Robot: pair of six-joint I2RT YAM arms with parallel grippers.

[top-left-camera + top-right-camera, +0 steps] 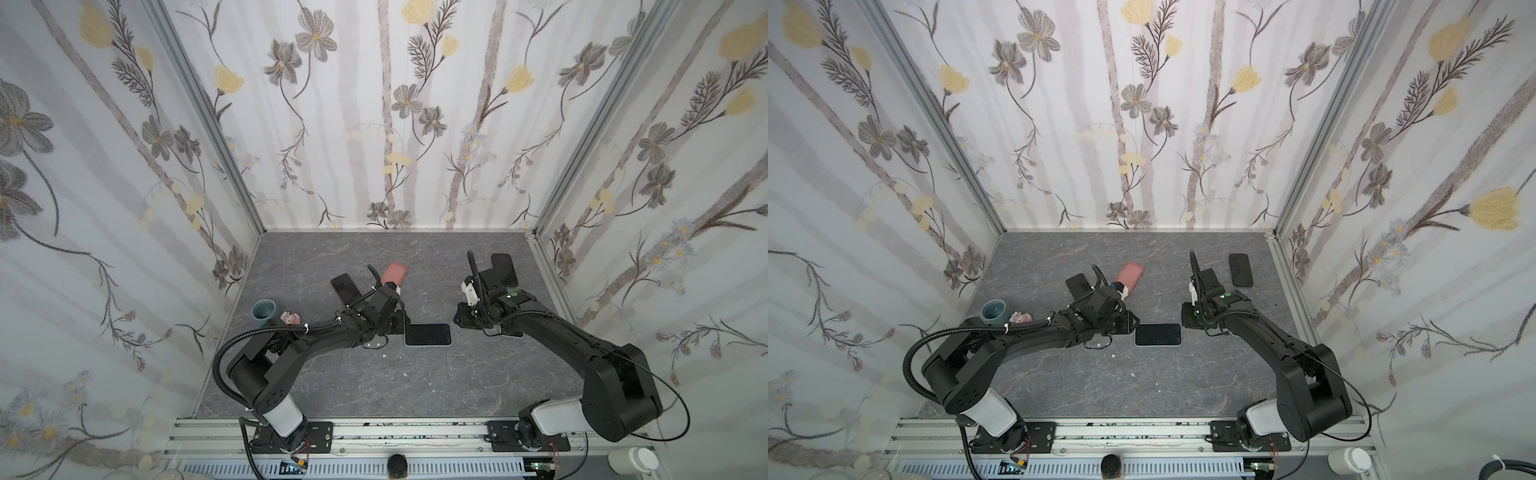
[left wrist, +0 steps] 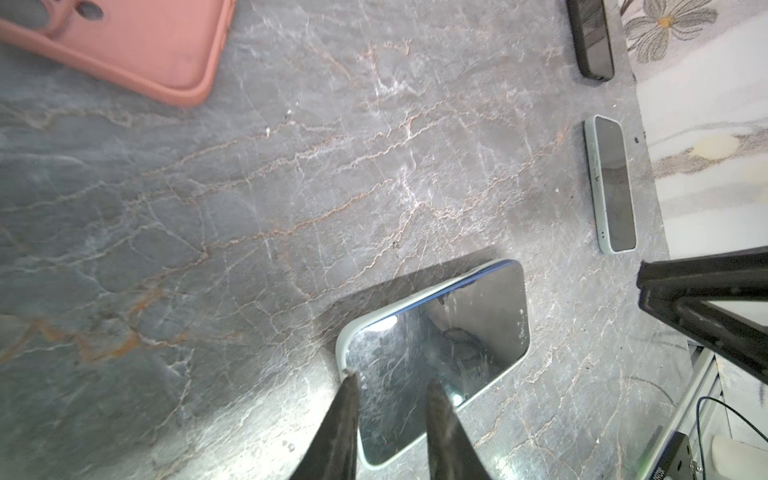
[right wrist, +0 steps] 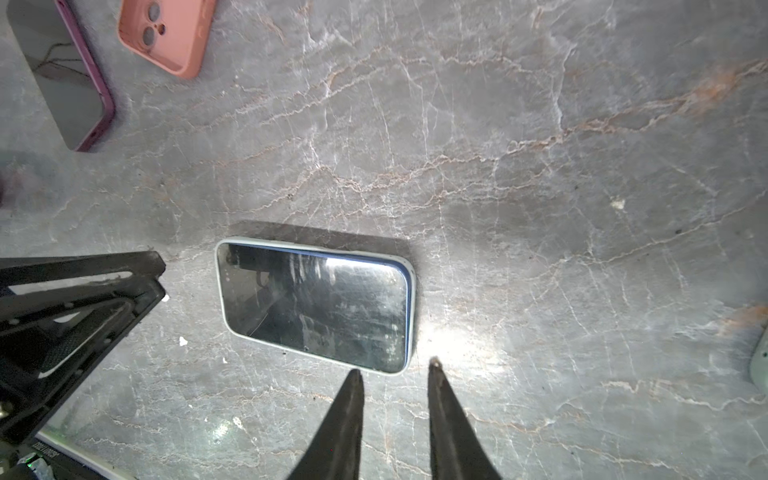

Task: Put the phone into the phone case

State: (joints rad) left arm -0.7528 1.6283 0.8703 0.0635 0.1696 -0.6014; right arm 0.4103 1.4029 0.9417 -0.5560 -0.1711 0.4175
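A phone (image 1: 428, 334) (image 1: 1158, 335) with a dark, smeared screen lies flat mid-table inside a pale green phone case (image 2: 340, 343). Its blue edge stands slightly proud of the case rim along one long side (image 3: 409, 299). In the left wrist view my left gripper (image 2: 390, 380) is open over the phone's (image 2: 436, 353) end; one fingertip (image 2: 349, 378) meets the case corner, the other hovers above the screen. My right gripper (image 3: 395, 368) is open and empty just off the phone's (image 3: 316, 307) opposite corner. In both top views the two grippers (image 1: 403, 326) (image 1: 457, 320) flank the phone.
A pink case (image 1: 394, 272) (image 2: 124, 45) and a dark phone in a purple case (image 1: 345, 286) (image 3: 66, 75) lie behind the left arm. A black phone (image 1: 1241, 269) lies far right; another pale-cased phone (image 2: 611, 183) lies near the wall. A blue-grey cup (image 1: 264, 313) and small pink toy (image 1: 290, 319) sit left.
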